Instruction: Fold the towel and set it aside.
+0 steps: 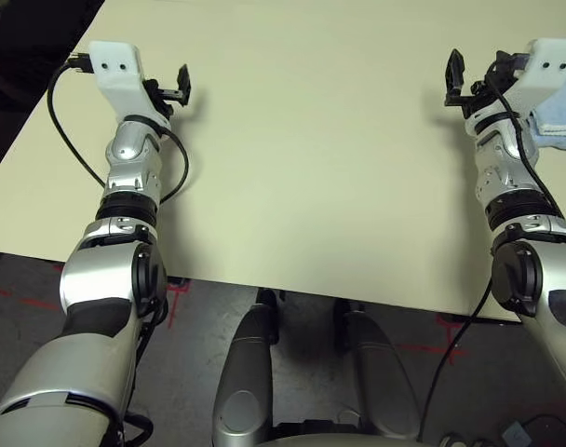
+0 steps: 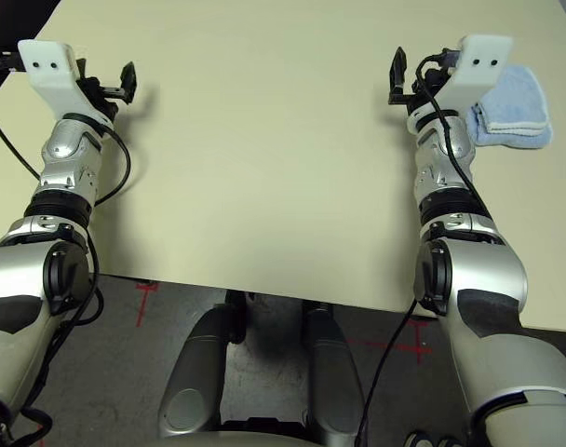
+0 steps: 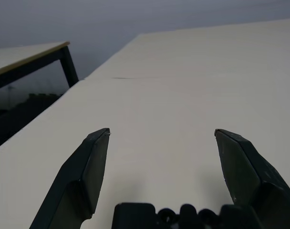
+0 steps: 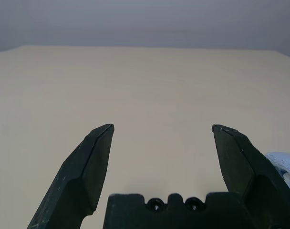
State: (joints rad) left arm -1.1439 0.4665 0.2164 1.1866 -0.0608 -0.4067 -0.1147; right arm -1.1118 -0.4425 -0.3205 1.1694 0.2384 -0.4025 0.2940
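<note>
Currently, towel point(image 2: 513, 112): lying folded at upper right of the frame, partly behind the wrist, long axis hard to judge
Nearer hand: right gripper point(image 4: 163, 128), standing open and empty, the towel resting just outside it

So the right gripper point(image 2: 403, 88) kinda blocks the towel's point(image 2: 514, 107) inner side, and the left eye view crops its outer side.

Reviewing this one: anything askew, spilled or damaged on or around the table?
Nothing stands out. The blue towel lies folded on the table, beside the right forearm, its layers slightly offset; I see no spill or damage.
</note>
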